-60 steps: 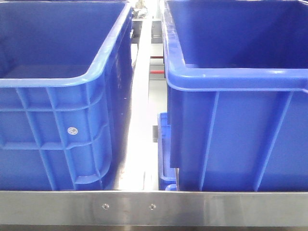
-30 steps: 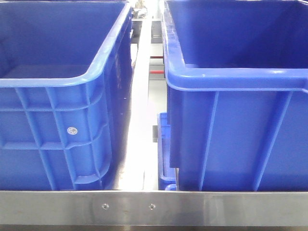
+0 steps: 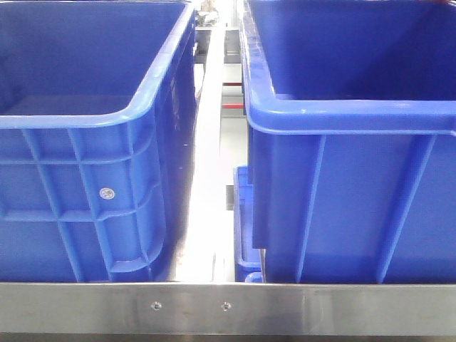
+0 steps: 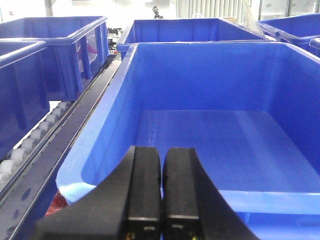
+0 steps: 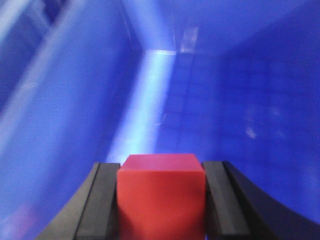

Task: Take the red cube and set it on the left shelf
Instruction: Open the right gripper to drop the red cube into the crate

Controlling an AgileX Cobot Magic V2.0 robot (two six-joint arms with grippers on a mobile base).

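In the right wrist view the red cube (image 5: pixel 161 197) sits between my right gripper's (image 5: pixel 161 200) two black fingers, which are shut on its left and right sides. Blurred blue bin walls and floor lie all around it. In the left wrist view my left gripper (image 4: pixel 161 187) is shut and empty, its two black fingers pressed together over the near rim of a large blue bin (image 4: pixel 150 55). Neither gripper shows in the front view, only a sliver of the cube at its top right edge. I cannot tell which surface is the left shelf.
The front view shows two large blue bins, left (image 3: pixel 153 85) and right (image 3: pixel 342 114), on a steel-edged rack (image 3: pixel 228 306) with a narrow gap between them. The left wrist view shows more blue bins (image 4: pixel 65 30) and a roller track (image 4: pixel 30 145) at left.
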